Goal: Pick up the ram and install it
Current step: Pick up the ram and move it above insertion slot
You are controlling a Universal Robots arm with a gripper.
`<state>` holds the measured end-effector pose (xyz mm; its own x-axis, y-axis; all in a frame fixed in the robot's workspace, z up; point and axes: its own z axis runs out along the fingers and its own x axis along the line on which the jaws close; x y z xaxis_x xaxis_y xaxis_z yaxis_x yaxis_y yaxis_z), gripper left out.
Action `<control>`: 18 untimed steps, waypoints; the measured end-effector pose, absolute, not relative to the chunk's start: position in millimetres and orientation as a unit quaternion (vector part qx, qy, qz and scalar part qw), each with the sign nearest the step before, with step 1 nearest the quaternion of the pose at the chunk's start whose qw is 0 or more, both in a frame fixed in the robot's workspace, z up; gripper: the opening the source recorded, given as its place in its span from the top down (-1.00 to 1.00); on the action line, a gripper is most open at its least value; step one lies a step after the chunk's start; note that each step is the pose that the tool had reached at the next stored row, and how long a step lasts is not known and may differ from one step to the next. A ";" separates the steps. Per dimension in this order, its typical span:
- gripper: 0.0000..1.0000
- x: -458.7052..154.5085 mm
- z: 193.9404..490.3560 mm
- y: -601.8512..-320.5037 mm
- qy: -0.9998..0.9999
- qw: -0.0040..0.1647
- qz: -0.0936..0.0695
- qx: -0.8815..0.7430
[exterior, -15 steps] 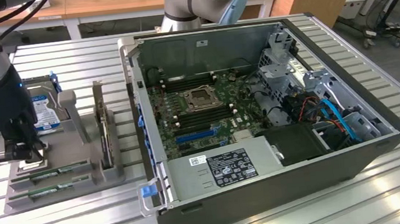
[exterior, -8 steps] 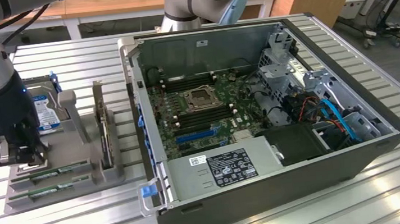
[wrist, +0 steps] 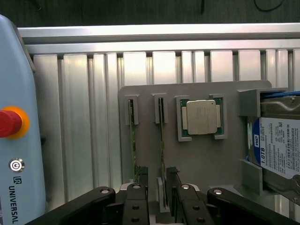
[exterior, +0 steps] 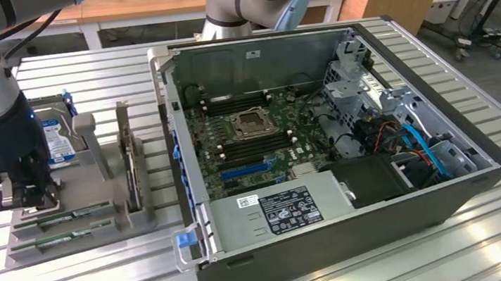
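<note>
Two green ram sticks stand on edge in slots of a grey holder (wrist: 197, 159). My gripper (wrist: 158, 185) is open, its black fingers (wrist: 143, 177) astride the end of the ram (wrist: 162, 140) nearer the processor, with gaps on both sides. The other ram stick (wrist: 132, 140) lies just outside the fingers. In the exterior view my gripper (exterior: 25, 200) hangs low over the holder's end at the exterior view's left, above the ram (exterior: 63, 218) and the second stick (exterior: 54, 239). The open computer case (exterior: 326, 139) shows its motherboard (exterior: 250, 133) with long memory slots around the socket.
On the holder (exterior: 82, 234) also sit a silver processor chip (wrist: 200, 117) and a hard drive (wrist: 279, 147) with a blue-white label. A teach pendant (wrist: 14, 136) with a red stop button lies beside the holder. The ribbed aluminium table (exterior: 488, 241) carries everything.
</note>
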<state>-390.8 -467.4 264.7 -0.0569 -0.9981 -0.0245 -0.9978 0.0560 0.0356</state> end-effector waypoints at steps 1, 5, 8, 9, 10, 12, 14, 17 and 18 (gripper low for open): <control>0.40 -390.8 264.6 -468.1 -0.727 0.003 -0.021 0.687; 0.40 -390.7 264.6 -474.4 -0.727 0.003 -0.021 0.687; 0.40 -390.7 264.6 -477.8 -0.727 0.003 -0.021 0.687; 0.40 -390.7 264.6 -478.8 -0.727 0.003 -0.021 0.687; 0.40 -390.7 264.6 -479.9 -0.727 0.003 -0.021 0.687; 0.40 -390.7 264.5 -481.9 -0.727 0.003 -0.021 0.687; 0.40 -390.8 264.6 -483.3 -0.727 0.003 -0.021 0.687; 0.40 -390.8 264.6 -483.4 -0.727 0.003 -0.021 0.687; 0.40 -390.7 264.6 -483.5 -0.727 0.003 -0.021 0.687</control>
